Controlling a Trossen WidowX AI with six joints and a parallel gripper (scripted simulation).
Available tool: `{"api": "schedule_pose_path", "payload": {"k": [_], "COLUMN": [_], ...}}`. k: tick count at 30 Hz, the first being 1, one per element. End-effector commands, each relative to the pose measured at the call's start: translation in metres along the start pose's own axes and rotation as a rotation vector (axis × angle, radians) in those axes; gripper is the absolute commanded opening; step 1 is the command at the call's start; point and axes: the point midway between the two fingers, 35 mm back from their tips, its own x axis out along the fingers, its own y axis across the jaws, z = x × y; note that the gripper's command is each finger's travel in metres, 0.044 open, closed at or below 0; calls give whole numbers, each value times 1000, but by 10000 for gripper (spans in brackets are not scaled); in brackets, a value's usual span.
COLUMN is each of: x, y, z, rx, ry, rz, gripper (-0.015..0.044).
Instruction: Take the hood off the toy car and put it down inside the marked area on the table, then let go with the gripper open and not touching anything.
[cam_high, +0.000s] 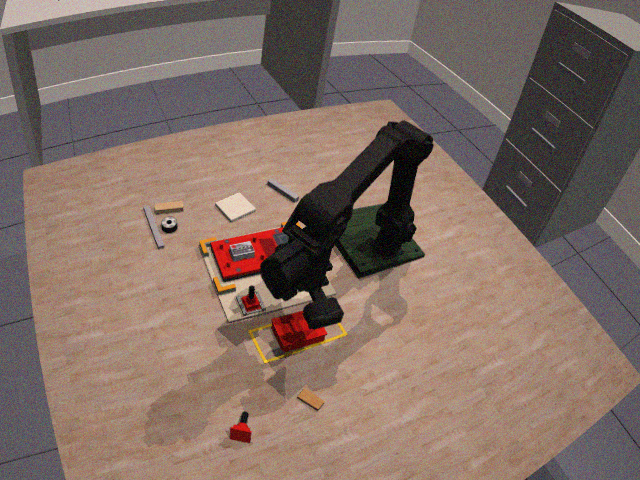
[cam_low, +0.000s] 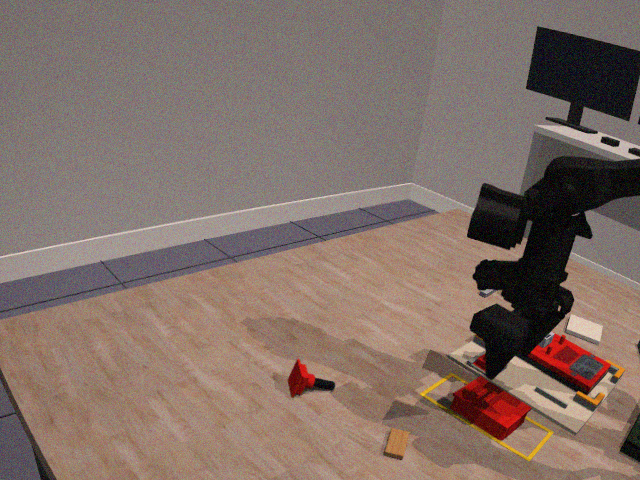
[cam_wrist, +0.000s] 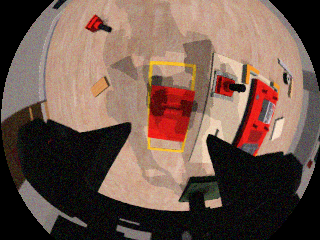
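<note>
The red hood (cam_high: 295, 331) (cam_low: 489, 406) (cam_wrist: 169, 112) lies flat on the table inside the yellow marked rectangle (cam_high: 256, 345) (cam_low: 435, 383) (cam_wrist: 171, 64). The red toy car body (cam_high: 238, 252) (cam_low: 565, 359) (cam_wrist: 256, 115) sits on the beige board (cam_high: 242, 312) (cam_low: 553, 408) with its engine bay uncovered. My gripper (cam_high: 321, 312) (cam_low: 495, 365) (cam_wrist: 170, 132) is open and empty. It hangs a little above the hood's right end and touches nothing. In the wrist view the two dark fingers stand wide apart on either side of the hood, well above it.
A red peg on a small stand (cam_high: 251, 299) (cam_wrist: 226, 86) is on the board. A loose red piece with a black peg (cam_high: 240, 429) (cam_low: 305, 379) (cam_wrist: 97, 24) and a wooden block (cam_high: 310, 398) (cam_low: 397, 442) (cam_wrist: 99, 86) lie near the front. A white tile (cam_high: 235, 206), grey bars and a ring (cam_high: 169, 223) lie behind the car.
</note>
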Motion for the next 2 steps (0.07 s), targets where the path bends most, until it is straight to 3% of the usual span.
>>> {"api": "schedule_pose_path", "payload": {"k": [1, 2], "x": [-1, -1], "y": [0, 0], "z": [0, 0], "rx": [-5, -5], "ry": [2, 2], "rz": [3, 3], "gripper": [440, 440]}}
